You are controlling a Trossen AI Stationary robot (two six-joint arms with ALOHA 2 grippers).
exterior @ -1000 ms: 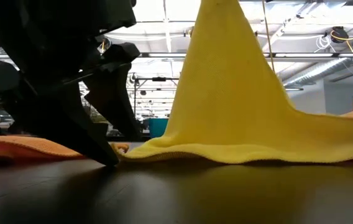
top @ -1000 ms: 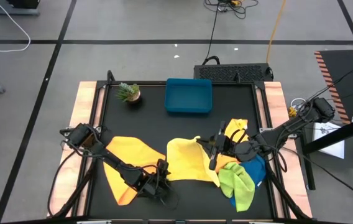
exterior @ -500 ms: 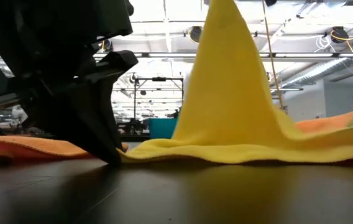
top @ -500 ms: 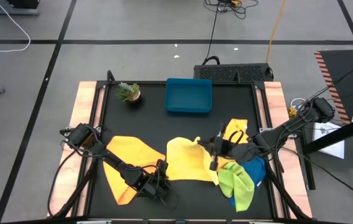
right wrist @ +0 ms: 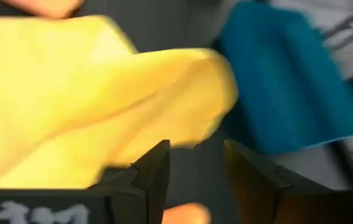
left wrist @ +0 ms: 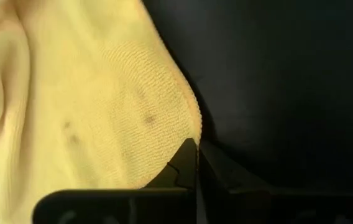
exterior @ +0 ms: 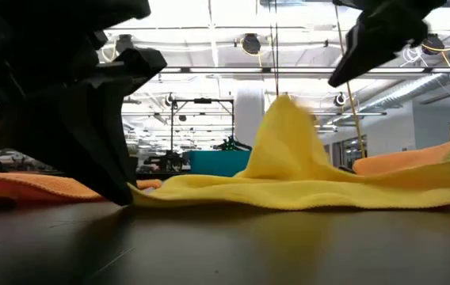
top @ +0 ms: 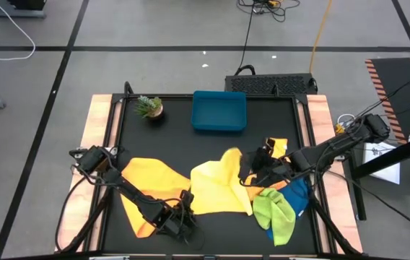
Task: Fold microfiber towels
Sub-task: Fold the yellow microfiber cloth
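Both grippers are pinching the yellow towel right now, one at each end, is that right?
Not quite. Only the left gripper pinches the yellow towel, at its corner. The right gripper is open and empty, as the right wrist view shows; the towel lies just beyond its fingers.

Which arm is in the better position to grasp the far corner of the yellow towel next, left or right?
Probably the right. Its tool hangs open just above the raised far corner of the yellow towel. The left tool is shut on the near corner, pinning it on the table, well back from the front edge.

Five towels (top: 221, 191), one tray (top: 219, 111), one plant (top: 149, 107).
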